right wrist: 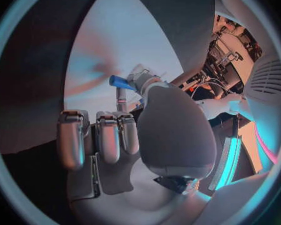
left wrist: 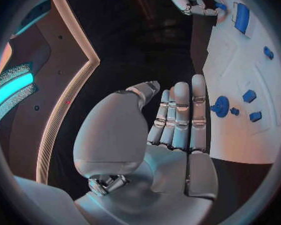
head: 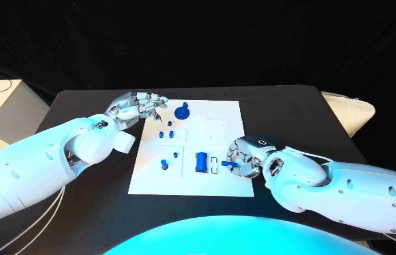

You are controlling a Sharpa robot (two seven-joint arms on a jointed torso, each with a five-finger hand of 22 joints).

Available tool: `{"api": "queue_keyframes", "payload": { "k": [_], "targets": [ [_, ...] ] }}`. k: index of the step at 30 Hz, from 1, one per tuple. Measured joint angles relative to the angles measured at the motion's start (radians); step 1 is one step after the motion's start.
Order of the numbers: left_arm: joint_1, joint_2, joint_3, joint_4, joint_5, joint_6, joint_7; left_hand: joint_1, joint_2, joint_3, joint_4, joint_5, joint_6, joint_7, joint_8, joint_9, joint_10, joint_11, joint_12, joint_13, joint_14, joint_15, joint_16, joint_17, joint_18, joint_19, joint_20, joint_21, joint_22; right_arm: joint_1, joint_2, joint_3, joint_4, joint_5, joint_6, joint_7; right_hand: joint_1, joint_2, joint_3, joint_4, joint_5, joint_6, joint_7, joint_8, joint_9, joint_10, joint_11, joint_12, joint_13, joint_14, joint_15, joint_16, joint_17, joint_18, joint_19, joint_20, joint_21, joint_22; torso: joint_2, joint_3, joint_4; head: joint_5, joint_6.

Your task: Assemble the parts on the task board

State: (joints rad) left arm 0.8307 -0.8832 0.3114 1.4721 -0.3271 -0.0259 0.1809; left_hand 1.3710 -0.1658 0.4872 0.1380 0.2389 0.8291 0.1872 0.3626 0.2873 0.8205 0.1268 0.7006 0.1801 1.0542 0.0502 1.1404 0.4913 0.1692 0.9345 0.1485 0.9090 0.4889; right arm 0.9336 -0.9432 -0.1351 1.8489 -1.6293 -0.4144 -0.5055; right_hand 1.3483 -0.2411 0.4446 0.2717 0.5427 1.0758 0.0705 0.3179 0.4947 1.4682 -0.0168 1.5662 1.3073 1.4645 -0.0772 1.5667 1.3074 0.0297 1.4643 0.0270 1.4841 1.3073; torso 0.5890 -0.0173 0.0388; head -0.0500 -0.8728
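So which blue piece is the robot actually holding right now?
Start at the white task board mid-table and go to its near right edge, where the right hand sits. The small blue peg pinched in its fingers is it; the other blue pieces lie untouched.

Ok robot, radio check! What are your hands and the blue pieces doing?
Left hand open, at the task board's far corner. Right hand pinching a small blue part over the board. Nothing in the way.

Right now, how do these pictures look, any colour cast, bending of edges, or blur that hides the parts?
Head view: bluish light on the arms, black surroundings, the task board bright and the blue parts crisp. Left wrist view: fisheye bends the board's edges, and the left hand is sharp. Right wrist view: the right hand blocks much of the board, and a soft shadow lies beside the small blue part it holds.
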Motion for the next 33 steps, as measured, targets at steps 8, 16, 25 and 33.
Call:
{"api": "queue_keyframes", "payload": {
  "k": [8, 16, 25, 33],
  "targets": [
    [0.000, -0.002, 0.000, 0.004, 0.000, 0.000, 0.000, 0.000, 0.000, 0.000, 0.000, 0.000, 0.000, 0.000, 0.000, 0.000, 0.000, 0.000, 0.000, 0.000, 0.000, 0.000, 0.000, 0.000, 0.000, 0.000, 0.000, 0.000, 0.000, 0.003, 0.028, 0.000, -0.004, 0.032, -0.023, 0.000, -0.099, 0.009, 0.012, 0.011, -0.078, 0.000, 0.000, 0.019, 0.000, 0.000, 0.000, 0.000, 0.001, 0.000, 0.000, 0.000, 0.000, 0.000, 0.000, 0.000, 0.010, 0.001, 0.000, 0.0002, 0.0001, -0.001, 0.000],
    [0.000, -0.002, 0.000, 0.006, 0.000, 0.000, 0.000, 0.004, 0.004, 0.003, 0.003, 0.000, 0.000, 0.000, 0.000, 0.000, 0.000, 0.000, 0.000, -0.001, 0.000, 0.000, 0.000, 0.000, 0.000, 0.000, 0.000, 0.000, 0.000, 0.003, 0.069, 0.000, -0.025, 0.052, -0.012, -0.011, -0.163, 0.035, 0.011, 0.015, -0.181, 0.015, -0.014, 0.025, 0.029, 0.000, 0.000, 0.000, 0.001, 0.000, 0.000, 0.000, 0.000, 0.000, 0.000, 0.000, 0.012, 0.001, 0.001, 0.0004, 0.0001, -0.001, 0.000],
    [0.000, -0.001, 0.000, 0.007, 0.000, 0.000, 0.000, 0.004, 0.004, 0.003, 0.003, 0.000, 0.000, 0.000, 0.000, 0.000, 0.000, 0.000, 0.000, -0.001, 0.000, 0.000, 0.000, 0.000, 0.000, 0.000, 0.000, 0.000, 0.000, 0.003, 0.096, 0.000, -0.052, 0.057, 0.020, -0.024, -0.183, 0.043, 0.011, 0.015, -0.191, 0.019, -0.019, 0.024, 0.027, 0.000, 0.000, 0.000, 0.001, 0.000, 0.000, 0.000, 0.000, 0.000, 0.000, 0.000, 0.012, 0.001, 0.001, 0.0015, 0.0002, -0.002, 0.000],
    [0.000, -0.001, 0.000, 0.007, 0.000, 0.001, 0.000, 0.004, 0.004, 0.003, 0.003, 0.000, 0.000, 0.000, 0.000, 0.000, 0.000, 0.000, 0.000, -0.001, 0.000, 0.000, 0.000, 0.000, 0.000, 0.000, 0.000, 0.000, 0.000, 0.003, 0.115, 0.001, -0.070, 0.045, 0.047, -0.033, -0.184, 0.042, 0.011, 0.015, -0.192, 0.022, -0.021, 0.026, 0.027, 0.000, 0.000, 0.000, 0.000, 0.000, 0.000, 0.000, 0.000, 0.000, 0.000, 0.000, 0.008, 0.001, 0.001, 0.0015, 0.0001, -0.001, 0.000]
  ]
}}
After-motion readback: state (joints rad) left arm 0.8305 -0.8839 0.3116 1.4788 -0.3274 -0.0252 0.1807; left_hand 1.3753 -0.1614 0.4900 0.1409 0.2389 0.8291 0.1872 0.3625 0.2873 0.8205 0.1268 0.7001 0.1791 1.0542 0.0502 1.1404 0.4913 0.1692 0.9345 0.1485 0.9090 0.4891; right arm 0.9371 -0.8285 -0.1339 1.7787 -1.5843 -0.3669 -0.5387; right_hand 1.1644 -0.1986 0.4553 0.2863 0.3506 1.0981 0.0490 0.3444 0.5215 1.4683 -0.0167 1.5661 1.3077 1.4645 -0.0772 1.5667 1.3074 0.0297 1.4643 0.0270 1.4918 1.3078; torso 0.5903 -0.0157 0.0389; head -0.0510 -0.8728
